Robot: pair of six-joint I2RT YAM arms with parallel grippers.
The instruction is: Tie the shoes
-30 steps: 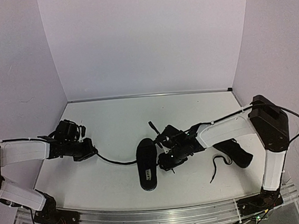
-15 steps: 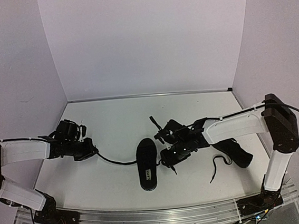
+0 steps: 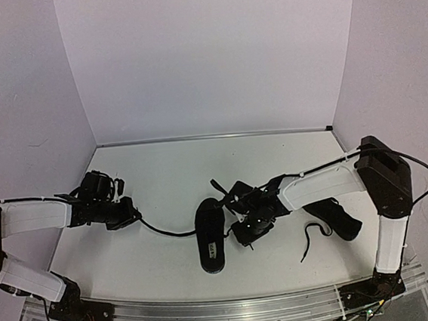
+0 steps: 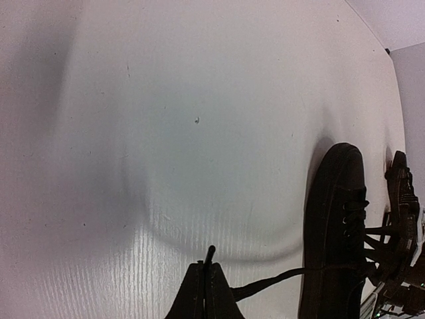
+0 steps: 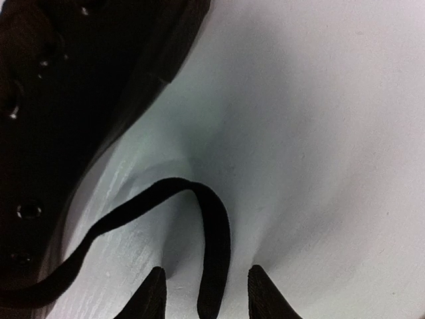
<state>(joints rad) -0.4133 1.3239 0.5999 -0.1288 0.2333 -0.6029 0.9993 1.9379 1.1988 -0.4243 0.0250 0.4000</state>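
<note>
A small all-black low-top lace-up shoe (image 3: 211,237) lies near the middle of the white bench (image 3: 162,169), close to its front edge. Its rounded toe points toward the back wall. The upper is matt black, the sole edge is just as dark, and small metal eyelets run up the front. A pale label shows faintly inside the opening.

A thin black lace (image 4: 265,284) leaves the left side of this shoe and runs in a shallow curve across the bench to the left fingers (image 4: 203,296). These fingers are pressed together on it, pinching it just short of its stiff tip, which pokes out above them.

On the shoe's right side the right fingers (image 5: 151,296) stand spread, low over the bench. A second lace end (image 5: 214,252) arches out over the edge of the shoe and drops into the gap between them. It does not look clamped.

A second black shoe (image 3: 340,220) lies well to the right, partly hidden under the right arm. It appears to lie at an angle, though the arm covers too much to be sure. A loose squiggle of black lace (image 3: 310,238) trails from it toward the front edge.
</note>
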